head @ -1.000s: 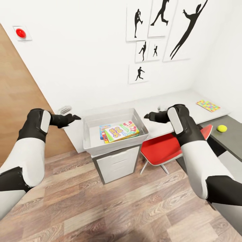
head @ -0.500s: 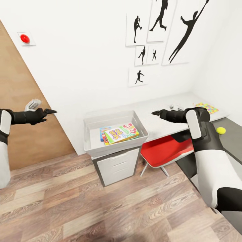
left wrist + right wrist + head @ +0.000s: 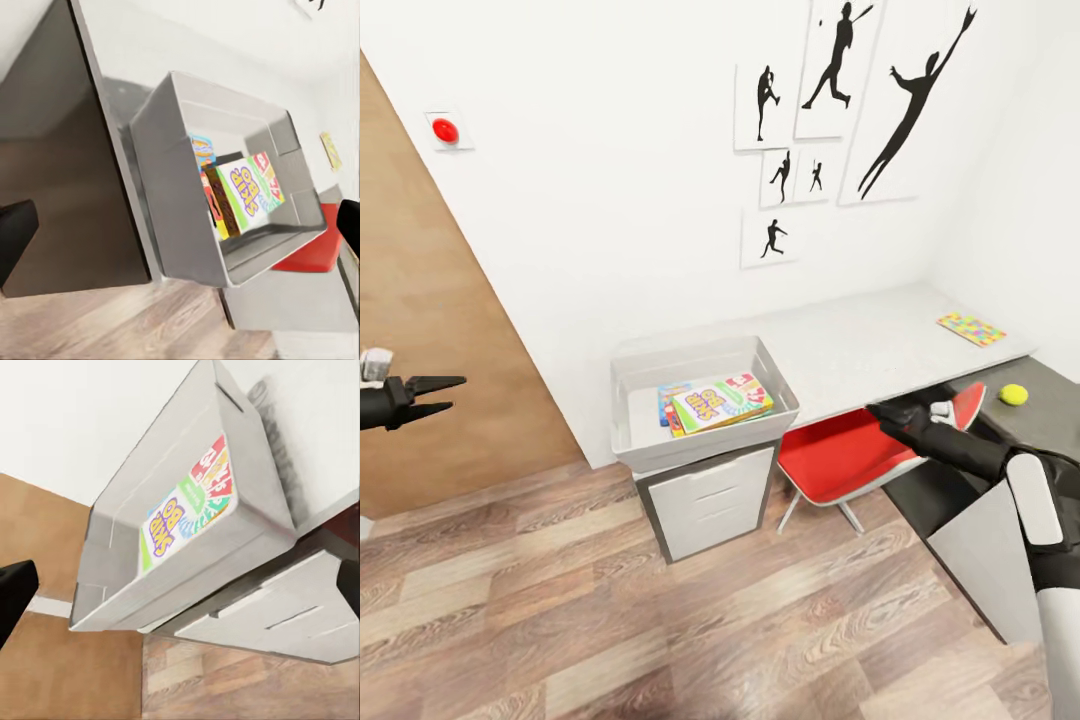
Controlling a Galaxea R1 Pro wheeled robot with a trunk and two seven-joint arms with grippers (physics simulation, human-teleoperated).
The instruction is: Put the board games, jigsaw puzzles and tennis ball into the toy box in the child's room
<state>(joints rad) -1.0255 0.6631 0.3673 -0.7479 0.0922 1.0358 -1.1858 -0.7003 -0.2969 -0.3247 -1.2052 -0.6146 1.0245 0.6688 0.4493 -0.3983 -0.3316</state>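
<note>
White-walled child's room w/ wood-plank floor (image 3: 660,620), brown wooden panel (image 3: 430,330) at left, six black sports-player silhouette pictures (image 3: 840,110) on wall, red round button (image 3: 446,130) on a white plate. Long light-grey matte desk top (image 3: 860,345) w/ white drawer unit (image 3: 715,495) below, joined at corner to lower dark-grey section (image 3: 1035,405); red moulded chair (image 3: 850,450) tucked under.

Shallow light-grey toy bin w/ flared sides and rounded rim (image 3: 705,400) sits on desk's left end. Inside: flat printed game boxes stacked, green-yellow-red box (image 3: 722,398) on top, blue one (image 3: 668,395) partly beneath; exact count in stack cannot be told. One thin jigsaw-patterned slab, mostly yellow (image 3: 972,328), lies at desk's far right end. One small yellow-green ball (image 3: 1014,394) rests on dark section.

Left gripper (image 3: 438,394) near panel, fingers spread apart, nothing held. Right gripper (image 3: 885,412) over chair, near desk edge; empty, jaw gap cannot be told.
</note>
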